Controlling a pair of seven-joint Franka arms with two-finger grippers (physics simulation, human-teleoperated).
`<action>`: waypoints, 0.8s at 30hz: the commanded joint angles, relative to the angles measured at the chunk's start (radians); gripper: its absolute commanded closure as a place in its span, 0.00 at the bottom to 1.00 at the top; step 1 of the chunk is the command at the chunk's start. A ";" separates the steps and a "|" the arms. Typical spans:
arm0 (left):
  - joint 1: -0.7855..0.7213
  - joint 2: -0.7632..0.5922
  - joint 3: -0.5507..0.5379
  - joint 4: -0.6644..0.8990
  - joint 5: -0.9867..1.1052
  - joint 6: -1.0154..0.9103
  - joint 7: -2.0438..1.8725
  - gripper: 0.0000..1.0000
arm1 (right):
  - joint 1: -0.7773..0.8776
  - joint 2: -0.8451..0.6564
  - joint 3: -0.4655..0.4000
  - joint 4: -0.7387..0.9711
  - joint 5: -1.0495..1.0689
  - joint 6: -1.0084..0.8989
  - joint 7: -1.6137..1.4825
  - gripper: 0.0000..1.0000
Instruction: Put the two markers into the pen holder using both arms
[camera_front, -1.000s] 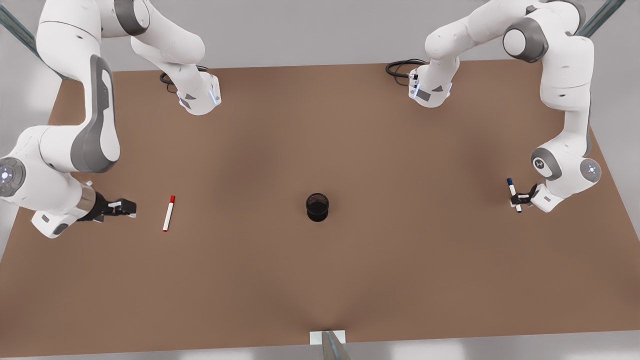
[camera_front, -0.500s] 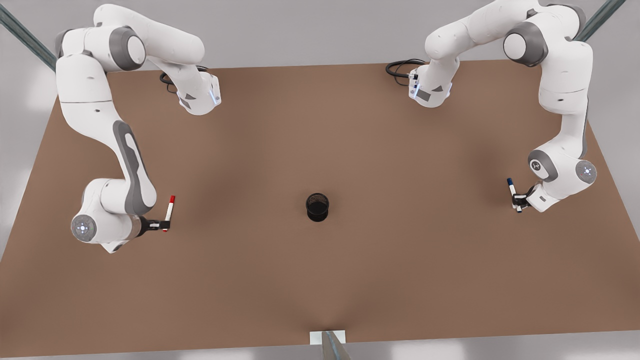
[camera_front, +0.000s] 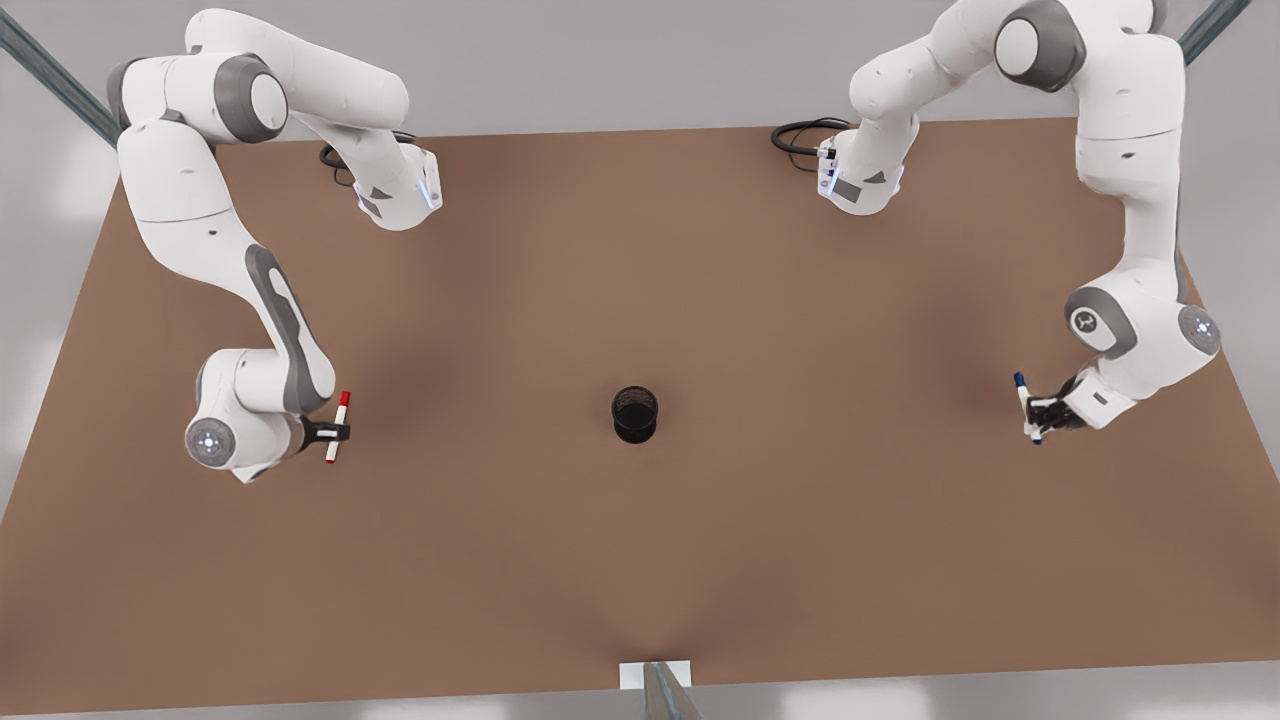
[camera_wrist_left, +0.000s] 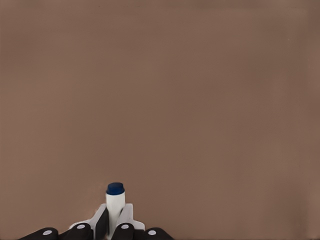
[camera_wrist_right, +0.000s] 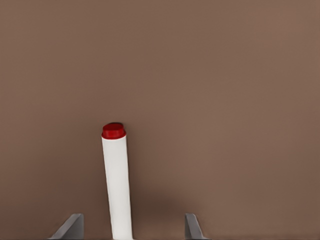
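Front view. A brown tabletop (camera_front: 640, 560) is filling most of the frame. The pen holder (camera_front: 635, 414), a black mesh cup, is standing upright near the centre, well apart from both arms. At the mid left, the right claw (camera_front: 333, 432) is sitting astride the red marker (camera_front: 337, 427), which is lying on the tabletop with its red cap pointing toward the top of the frame. At the mid right, the left claw (camera_front: 1040, 410) is grasping the blue marker (camera_front: 1028, 407), whose dark blue cap is pointing toward the top of the frame. Black cables (camera_front: 800, 135) are lying by the arm bases along the upper edge.

Left wrist view. At the lower left of the frame, the left claw (camera_wrist_left: 115, 227) is clenching the white barrel of the blue marker (camera_wrist_left: 115, 200), its fingers (camera_wrist_left: 126, 219) pressing in from both sides. The blue end is projecting beyond them. Bare tabletop (camera_wrist_left: 200, 100) is lying behind.

Right wrist view. The right claw (camera_wrist_right: 132, 227) is standing released, its two grey fingertips (camera_wrist_right: 191, 226) showing at the lower edge, apart. The red marker (camera_wrist_right: 117, 180) is lying between them, nearer one finger than the other, its red end reaching toward the frame's centre. Tabletop (camera_wrist_right: 225, 75) is showing all round.
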 joint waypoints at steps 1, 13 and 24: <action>-0.002 -0.032 -0.084 0.020 -0.273 -0.207 0.019 0.79 | -0.003 -0.001 -0.001 -0.011 -0.007 0.039 0.093 0.19; -0.580 0.136 -0.249 0.266 -1.021 0.274 0.491 0.79 | 0.034 0.022 0.005 -0.004 -0.020 0.057 0.137 0.31; -0.755 0.245 -0.250 0.318 -1.158 0.496 0.682 0.79 | 0.026 0.034 0.003 0.006 -0.020 0.054 0.134 0.63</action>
